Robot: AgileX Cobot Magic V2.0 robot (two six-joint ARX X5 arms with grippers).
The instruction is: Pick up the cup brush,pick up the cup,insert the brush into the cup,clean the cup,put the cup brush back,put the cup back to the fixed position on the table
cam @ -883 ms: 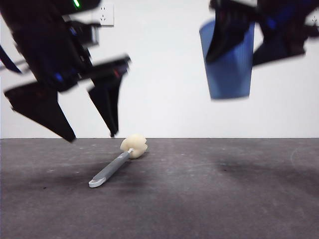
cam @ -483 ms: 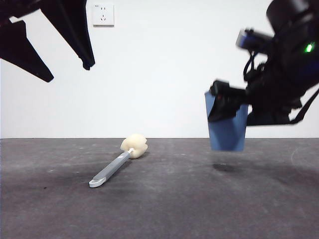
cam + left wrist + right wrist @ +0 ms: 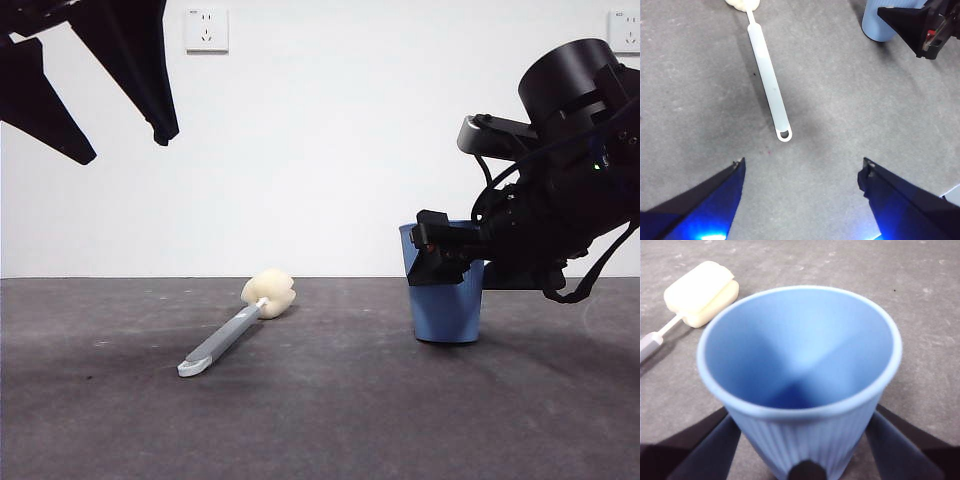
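Observation:
The cup brush (image 3: 235, 328) lies flat on the table (image 3: 330, 420) left of centre, its cream sponge head toward the back. The blue ribbed cup (image 3: 445, 310) stands upright on the table at the right. My right gripper (image 3: 445, 262) reaches in from the right and is shut on the cup; the right wrist view shows a jaw on each side of the cup (image 3: 800, 355), with the sponge (image 3: 702, 292) beyond it. My left gripper (image 3: 125, 150) hangs open and empty high at the top left. The left wrist view shows the brush (image 3: 767, 75) lying beyond the open gripper (image 3: 803, 161).
A white wall rises behind the table's far edge, with a wall socket (image 3: 206, 30) at the upper left and another (image 3: 622, 30) at the upper right. Bare table lies between brush and cup.
My right gripper has come down with the cup from high in the air until the cup's base rests on the table. My left gripper rose away from the brush to the top left.

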